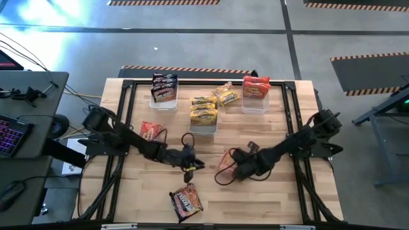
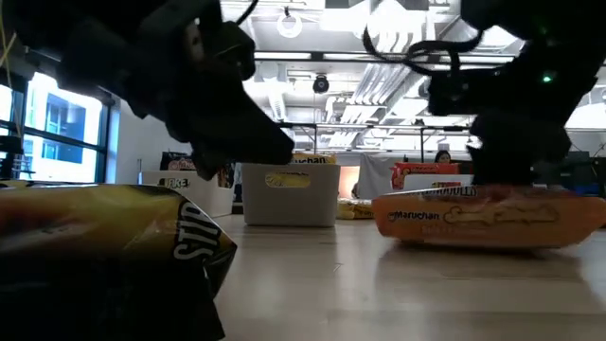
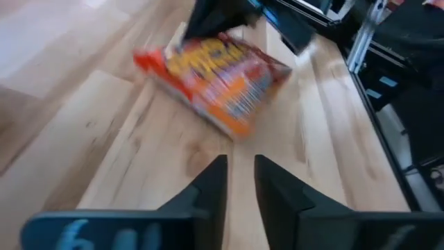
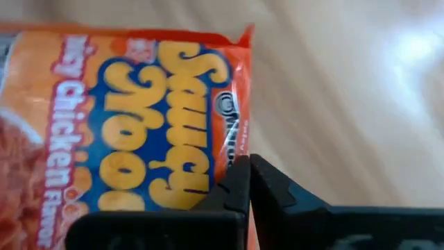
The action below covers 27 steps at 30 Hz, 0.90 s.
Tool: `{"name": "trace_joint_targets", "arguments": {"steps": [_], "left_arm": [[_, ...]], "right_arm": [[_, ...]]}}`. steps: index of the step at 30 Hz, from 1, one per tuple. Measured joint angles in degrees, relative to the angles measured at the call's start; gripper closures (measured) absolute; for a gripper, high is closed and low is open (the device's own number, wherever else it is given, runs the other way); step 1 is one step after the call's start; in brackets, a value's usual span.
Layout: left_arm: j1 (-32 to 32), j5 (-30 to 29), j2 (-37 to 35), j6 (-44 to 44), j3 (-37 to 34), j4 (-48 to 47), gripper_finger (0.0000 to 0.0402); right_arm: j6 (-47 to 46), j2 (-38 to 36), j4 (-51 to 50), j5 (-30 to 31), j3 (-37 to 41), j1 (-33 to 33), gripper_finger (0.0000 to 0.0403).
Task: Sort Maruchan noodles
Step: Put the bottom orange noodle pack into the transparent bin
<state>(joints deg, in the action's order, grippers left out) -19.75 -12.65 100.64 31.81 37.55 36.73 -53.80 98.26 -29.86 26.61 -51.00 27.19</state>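
A dark packet (image 1: 186, 202) is seen lying nearest the front edge of the worktop (image 1: 281, 198). Behind it, the left pincer (image 1: 192, 164) is held slightly parted and empty. The right pincer (image 1: 225, 170) is pressed closed on the edge of an orange packet (image 1: 227, 161). Another orange packet (image 1: 151, 131) lies at left. Farthest back, dark, yellow and red packets are sorted into three clear bins (image 1: 203, 126).

Orange packet (image 4: 132, 125), yellow lettering on blue
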Motion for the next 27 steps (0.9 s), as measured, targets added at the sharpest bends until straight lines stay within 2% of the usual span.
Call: {"name": "trace_joint_targets", "arguments": {"steps": [5, 6, 8, 12, 15, 22, 27], "left_arm": [[0.8, 0.1, 0.9, 3.8, 0.7, -0.4, 0.0296], [1.0, 0.1, 0.9, 4.8, 0.7, -0.8, 0.0288], [1.3, 0.1, 0.9, 6.6, 0.7, -1.5, 0.0273], [1.3, 2.2, 0.9, 9.3, 0.7, -2.3, 0.0248], [0.7, 4.1, 0.9, 9.9, 0.7, -2.9, 0.0235], [-1.2, 4.7, 0.9, 4.2, 0.7, -3.4, 0.0223], [-2.4, 8.1, 0.9, 0.7, 0.7, -2.9, 0.0222]], "right_arm": [[18.0, 0.0, 22.3, -5.5, 3.2, -1.1, 0.0403], [20.3, 0.0, 25.0, -6.3, 3.0, -1.3, 0.0403], [22.4, -0.5, 23.8, -6.1, 1.1, -1.3, 0.0403], [18.5, -3.7, 10.6, -3.1, -4.1, 0.3, 0.0403], [13.6, -4.8, 2.5, -5.3, -5.0, 2.6, 0.0403], [7.6, -3.7, 7.9, -5.5, 0.7, 4.1, 0.0403], [6.2, -3.7, 14.9, -6.2, 5.2, 2.8, 0.0403]]}}
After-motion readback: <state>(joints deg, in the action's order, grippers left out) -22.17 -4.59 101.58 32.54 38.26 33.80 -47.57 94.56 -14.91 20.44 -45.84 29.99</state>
